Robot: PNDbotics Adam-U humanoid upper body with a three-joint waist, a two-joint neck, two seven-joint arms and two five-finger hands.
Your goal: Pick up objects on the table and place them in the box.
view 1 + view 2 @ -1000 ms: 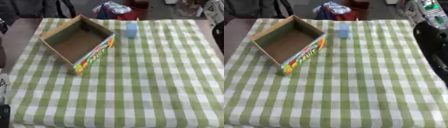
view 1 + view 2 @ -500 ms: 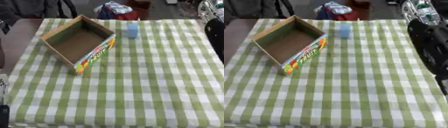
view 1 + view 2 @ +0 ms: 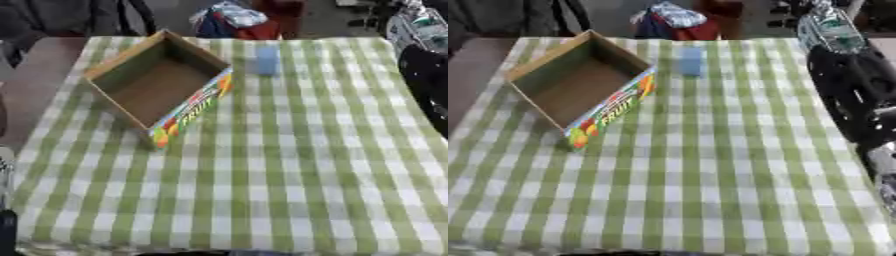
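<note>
— Where do we stand with the job?

— Right at the start, as far as we can judge. The box [image 3: 157, 90] sits open at the far left of the table [image 3: 289, 175], and we see nothing inside it, only its bare brown floor.

— And what is left for us to pick up?

— One thing that we can see: a small blue block [image 3: 267, 61] standing on the checked cloth near the far edge, just beside the box's right corner but apart from it. Nothing touches it.

— Which arm do we have near it?

— Our right arm [image 3: 850, 95] comes in along the right side of the table, dark and bulky, best seen in the right eye view. It is well apart from the block. We cannot make out the hand at its end, so we cannot tell whether its fingers are straight or curled, and it carries nothing that we can see.

— And the left hand?

— Only a sliver of it shows, at the left edge of the left eye view.

— So what remains?

— All of it, we judge: reach the block, take hold of it, lift it over the near wall of the box and set it down inside.
</note>
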